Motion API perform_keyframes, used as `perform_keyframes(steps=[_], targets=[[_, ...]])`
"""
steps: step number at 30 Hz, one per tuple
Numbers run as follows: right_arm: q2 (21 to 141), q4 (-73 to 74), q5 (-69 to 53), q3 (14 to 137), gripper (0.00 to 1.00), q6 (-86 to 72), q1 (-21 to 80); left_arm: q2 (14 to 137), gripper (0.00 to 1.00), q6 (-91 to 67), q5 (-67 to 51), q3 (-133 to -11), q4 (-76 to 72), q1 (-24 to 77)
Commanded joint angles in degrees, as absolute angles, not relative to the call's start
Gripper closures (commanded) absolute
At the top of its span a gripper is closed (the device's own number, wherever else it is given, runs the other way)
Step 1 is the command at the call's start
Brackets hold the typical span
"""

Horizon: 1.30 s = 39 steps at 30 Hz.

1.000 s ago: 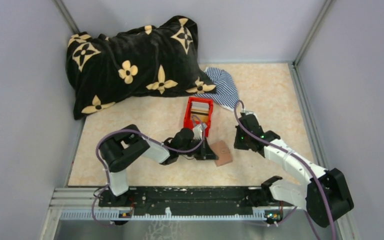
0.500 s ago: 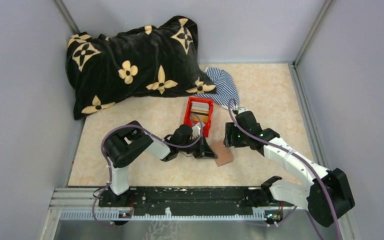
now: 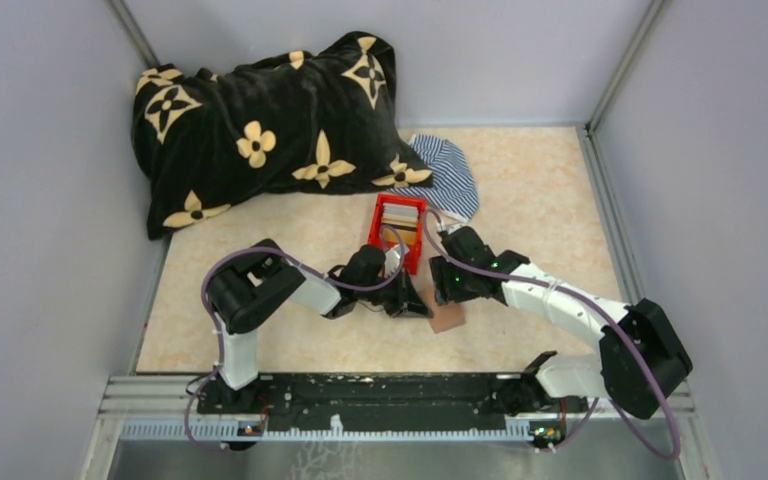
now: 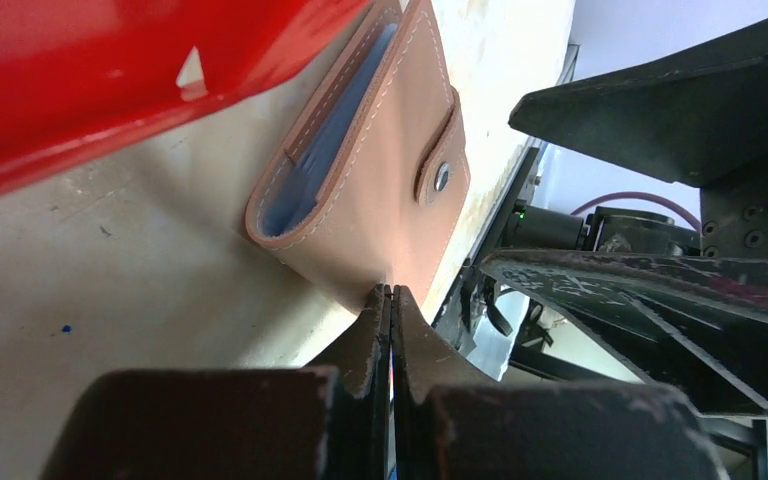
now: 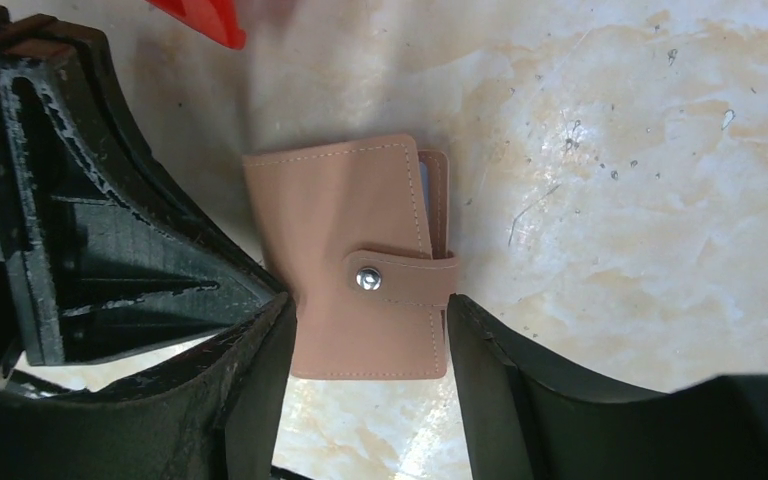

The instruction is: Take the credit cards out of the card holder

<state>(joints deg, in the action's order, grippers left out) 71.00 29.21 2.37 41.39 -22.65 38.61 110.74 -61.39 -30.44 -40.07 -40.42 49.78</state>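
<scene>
Both arms are bolted at the near edge of the desk (image 3: 540,200) and reach inward to meet a little ahead of that edge, about midway between the left and right edges. There the holder (image 3: 448,318) lies flat on the bare top, folded shut, its tab snapped over the outer face. From the left, the left gripper (image 3: 422,308) lies low along the desk with its fingers (image 4: 365,335) pressed fully together. Their tips meet the holder's edge, where the leather creases toward them. Whether any leather is actually pinched between them I cannot tell. From the right, the right gripper (image 3: 446,296) hangs directly over the holder with its fingers (image 5: 505,390) spread wide. In the right wrist view they stand one on each side of the holder's nearer end, with nothing gripped and the left gripper's black body close beside the left one. The cards are inside the holder. The left wrist view shows a light blue card (image 4: 332,135) edge-on in the open side of the fold, and no card lies out on the desk. Just beyond the holder, toward the far edge, stands a red box (image 3: 378,232), open-topped, with tan things in it that are too small to identify. Past it lies a striped cloth (image 3: 450,175). A black pillow (image 3: 260,120) with cream flowers fills the far left corner, its right end resting over the cloth's edge.
</scene>
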Motion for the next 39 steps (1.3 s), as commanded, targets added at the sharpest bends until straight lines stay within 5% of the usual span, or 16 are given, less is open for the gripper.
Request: perform_keyframes(steps=[1, 19, 33, 39], targets=[[73.11, 29.11, 6.64, 43.7, 0.43, -22.76, 40.78, 112.62, 1.0, -60.31, -28.65, -40.13, -35.47, 49.1], [81.85, 28.81, 14.42, 45.46, 0.5, -26.46, 43.86, 113.55, 1.0, -59.77, -29.08, -41.42, -34.45, 49.14], [86.72, 29.57, 15.73, 46.05, 0.99, -31.22, 43.87, 113.25, 1.0, -59.76, -29.35, -41.06, -34.41, 49.17], [86.47, 29.11, 14.3, 45.55, 1.0, -31.49, 43.82, 113.33, 1.0, -60.03, -29.36, -40.86, -34.63, 49.22]])
